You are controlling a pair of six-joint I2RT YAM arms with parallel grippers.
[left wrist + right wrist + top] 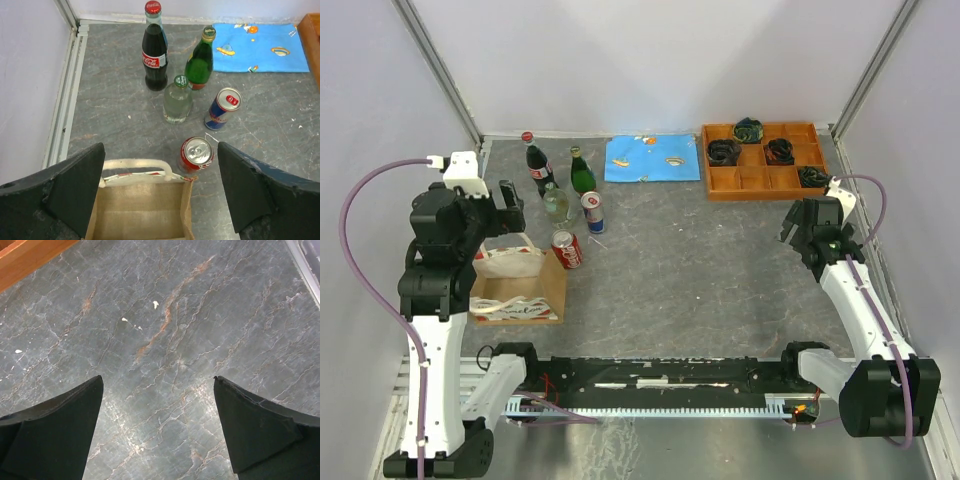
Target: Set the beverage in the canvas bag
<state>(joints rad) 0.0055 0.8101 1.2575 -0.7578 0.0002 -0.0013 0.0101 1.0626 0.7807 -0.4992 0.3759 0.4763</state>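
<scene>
The bag (552, 282) stands open-mouthed near the left edge of the worktop (720, 270), its white handles folded outward, probably so that a drink can be lowered straight in. The drinks are clustered just beyond it toward the far left corner: a red can (196, 155) touching or almost touching the bag's far right corner, then a blue can (223, 108), a clear bottle (177, 102), a green bottle (200, 62) and a cola bottle (155, 55) farthest back. All stand upright and none is in the bag.

The left pincer (160, 147) hangs above the bag's far rim, jaws spread wide and empty, looking out at the drinks. That suits a reach for one of them, likely the red can as the nearest. The right pincer (157, 380) is also wide open and holds nothing, poised over bare worktop near the right edge, well apart from the work.

The overhead view shows both arms, the blue cloth (653, 158) at the far edge and the orange tray (760, 192) in the far right corner. The left wrist view shows the can tops and bottle caps clearly, and the bag's bare inside. The right wrist view adds only a corner of the tray.
</scene>
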